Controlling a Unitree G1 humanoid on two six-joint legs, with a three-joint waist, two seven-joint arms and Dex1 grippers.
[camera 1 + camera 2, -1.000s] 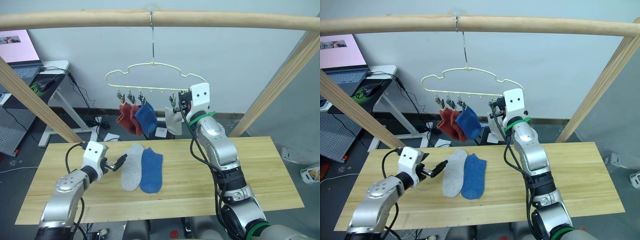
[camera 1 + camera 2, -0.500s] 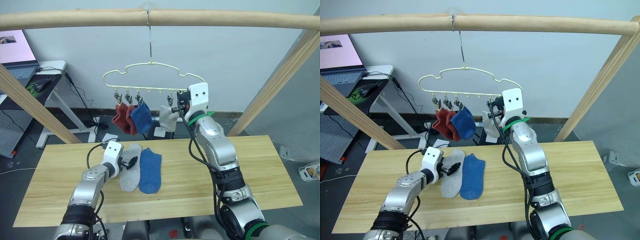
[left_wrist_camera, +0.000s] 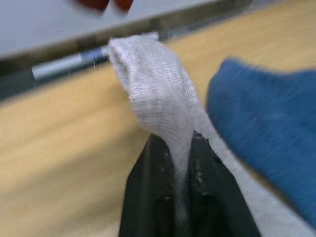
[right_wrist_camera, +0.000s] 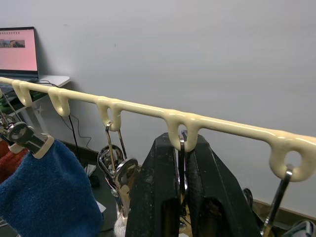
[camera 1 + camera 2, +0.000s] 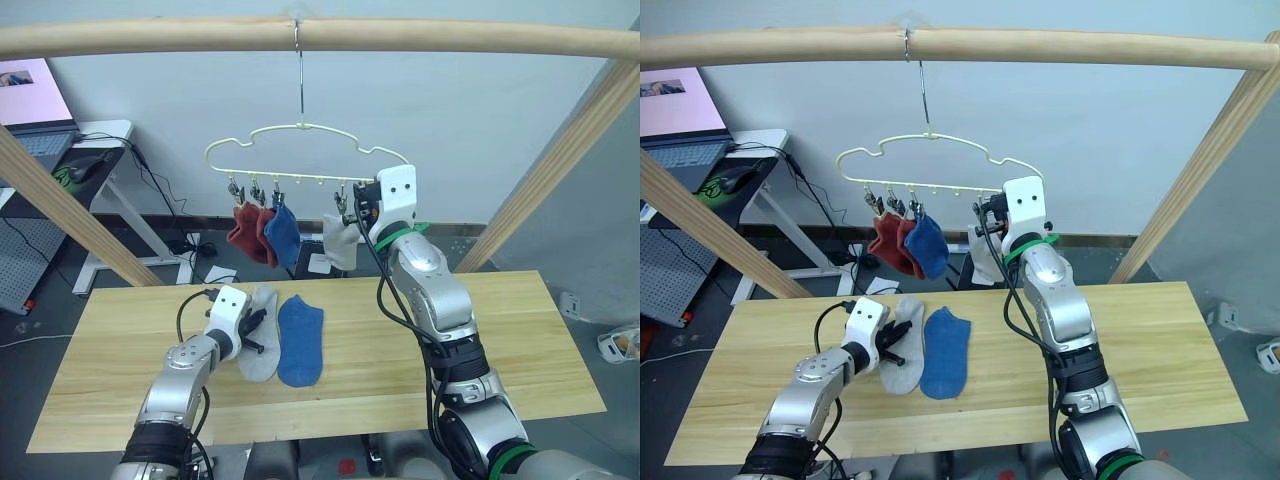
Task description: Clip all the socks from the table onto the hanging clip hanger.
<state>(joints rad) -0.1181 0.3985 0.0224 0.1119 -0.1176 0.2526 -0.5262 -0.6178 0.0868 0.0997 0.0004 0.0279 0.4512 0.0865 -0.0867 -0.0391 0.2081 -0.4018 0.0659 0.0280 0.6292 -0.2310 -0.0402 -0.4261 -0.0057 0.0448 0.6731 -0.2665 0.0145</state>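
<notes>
A wooden beam [image 5: 320, 36] spans the top, with slanted wooden posts [image 5: 70, 210] at each side. Behind stands a pale wall [image 5: 480, 130]. At far left, a laptop [image 5: 30, 100] and mouse [image 5: 90, 165] sit on a desk [image 5: 105, 135]; cables [image 5: 185, 245] lie on the floor.

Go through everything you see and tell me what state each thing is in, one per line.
Left gripper: shut on grey sock on the table.
Right gripper: shut on a clip of the clip hanger.
Blue sock on the table: lying flat.
Two red socks, blue sock, grey sock: clipped, hanging.
</notes>
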